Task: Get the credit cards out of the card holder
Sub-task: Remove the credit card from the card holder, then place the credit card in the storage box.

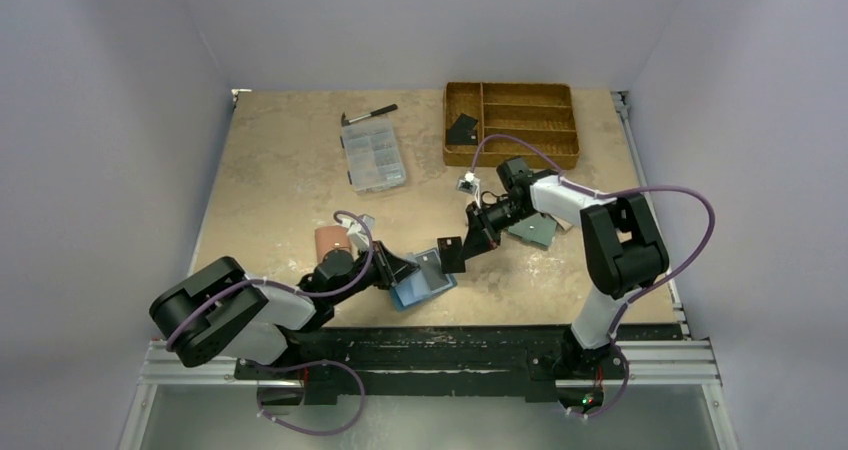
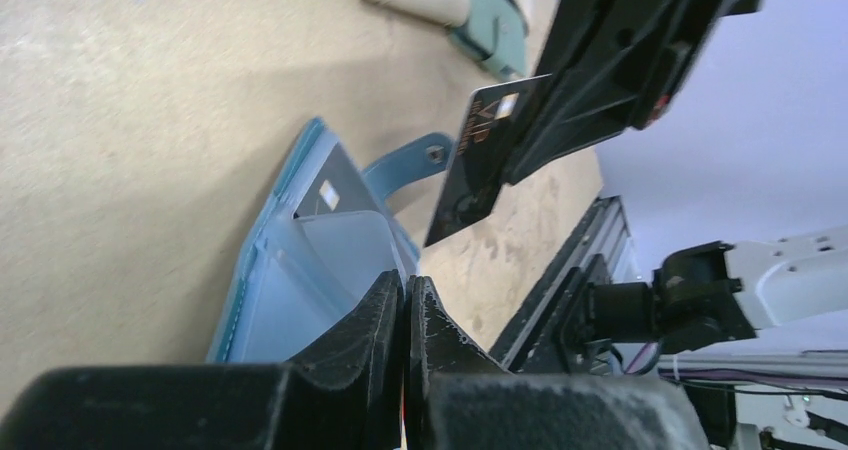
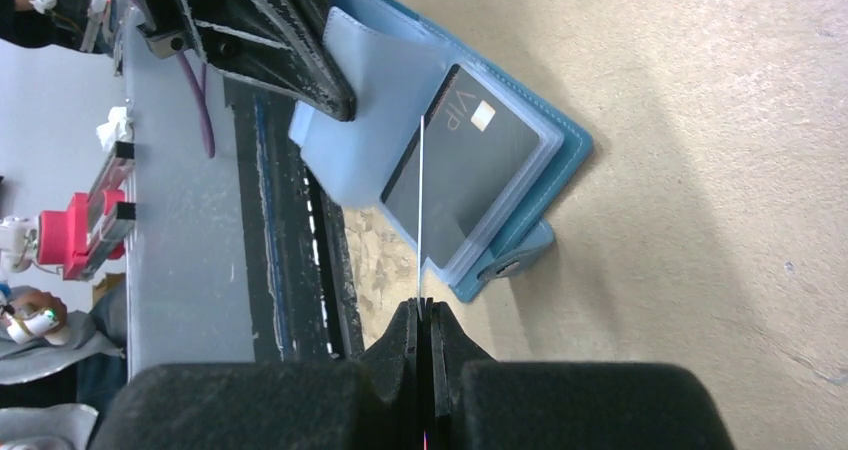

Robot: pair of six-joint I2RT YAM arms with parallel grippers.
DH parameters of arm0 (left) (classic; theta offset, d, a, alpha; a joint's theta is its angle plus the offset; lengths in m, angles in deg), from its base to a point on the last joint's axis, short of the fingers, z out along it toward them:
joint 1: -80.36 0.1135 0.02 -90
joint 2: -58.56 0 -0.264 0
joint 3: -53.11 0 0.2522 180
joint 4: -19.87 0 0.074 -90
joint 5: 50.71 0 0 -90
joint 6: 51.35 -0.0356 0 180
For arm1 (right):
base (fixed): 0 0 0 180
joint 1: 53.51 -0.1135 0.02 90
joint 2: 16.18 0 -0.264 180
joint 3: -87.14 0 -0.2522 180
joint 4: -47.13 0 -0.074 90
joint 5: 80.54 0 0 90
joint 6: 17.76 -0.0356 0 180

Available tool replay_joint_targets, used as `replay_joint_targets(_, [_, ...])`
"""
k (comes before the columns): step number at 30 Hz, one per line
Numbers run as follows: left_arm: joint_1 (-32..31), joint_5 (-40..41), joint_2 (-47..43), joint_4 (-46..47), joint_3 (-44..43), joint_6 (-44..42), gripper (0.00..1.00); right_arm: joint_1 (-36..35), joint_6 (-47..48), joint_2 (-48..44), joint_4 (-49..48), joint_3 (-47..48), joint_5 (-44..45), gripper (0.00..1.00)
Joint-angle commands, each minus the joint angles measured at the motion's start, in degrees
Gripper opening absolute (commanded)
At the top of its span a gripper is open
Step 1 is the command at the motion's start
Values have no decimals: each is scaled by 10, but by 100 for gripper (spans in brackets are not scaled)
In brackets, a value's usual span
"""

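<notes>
At the left, the left arm's black, ribbed fingers (image 2: 405,295) are pressed together. Their tips rest against a translucent plastic sleeve of the light blue bifold card holder (image 2: 262,270), but we cannot tell whether they nip any of the film. The holder lies open on the speckled tan bench (image 1: 290,160) near its front edge. Its stitched border shows and its rounded snap tab (image 2: 420,158) sticks out. A dark grey card (image 3: 470,175) with a small metallic chip sits inside the top clear pocket. Just to the right, apart from the holder, a glossy black rectangular card (image 2: 475,170) stands on edge, pinched at one end by the right arm's black fingers (image 3: 425,315). Further right, a pale teal-green wallet (image 1: 533,232) lies flat beneath that arm.
</notes>
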Motion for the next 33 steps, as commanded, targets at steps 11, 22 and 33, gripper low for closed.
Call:
replay_joint_targets(11, [13, 52, -62, -274, -42, -68, 0, 5, 94, -84, 36, 62, 107, 0])
replay_joint_targets(22, [12, 22, -94, -346, -59, -103, 1, 15, 21, -14, 13, 328, 319, 0])
replay_joint_targets(33, [12, -1, -116, -350, -58, -108, 2, 26, -113, 109, -81, 491, 455, 0])
